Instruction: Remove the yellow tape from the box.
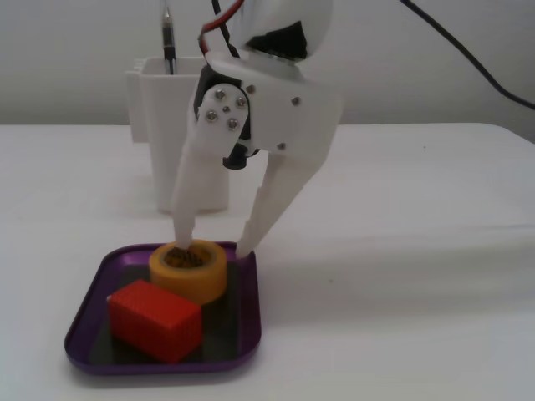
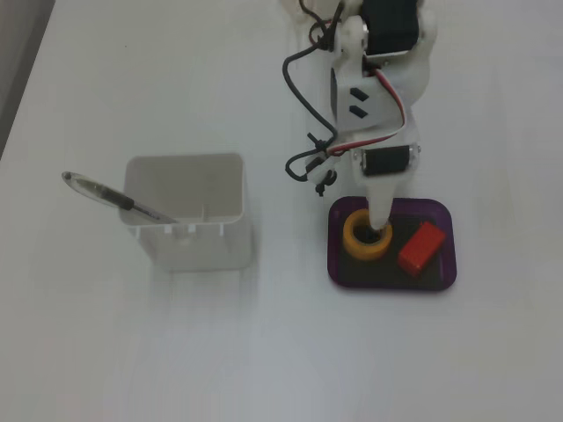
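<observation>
White table (image 1: 418,251). Tall white container (image 2: 189,220) holds a pen (image 2: 110,198). Purple box (image 1: 84,313) holds yellow tape (image 1: 201,271) and red block (image 1: 155,317), not quite touching. Pincer (image 1: 209,249) spread: one finger in the tape's core, the other outside its wall.
</observation>
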You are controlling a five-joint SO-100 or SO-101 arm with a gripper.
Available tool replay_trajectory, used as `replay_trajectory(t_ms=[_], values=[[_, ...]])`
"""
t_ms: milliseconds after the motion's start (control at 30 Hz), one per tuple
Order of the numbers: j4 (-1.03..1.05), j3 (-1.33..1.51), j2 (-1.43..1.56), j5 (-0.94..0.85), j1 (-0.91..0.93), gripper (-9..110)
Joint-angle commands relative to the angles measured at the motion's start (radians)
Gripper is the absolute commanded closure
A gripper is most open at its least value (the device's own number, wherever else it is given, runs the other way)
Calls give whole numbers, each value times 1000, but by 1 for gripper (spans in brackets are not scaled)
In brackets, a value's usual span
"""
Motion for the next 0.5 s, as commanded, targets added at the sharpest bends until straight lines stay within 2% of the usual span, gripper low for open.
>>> replay_trajectory(t_ms=[0,467], values=[[-9,-28,11,-5,-2,88],[-44,-26,6,-5,0,88]])
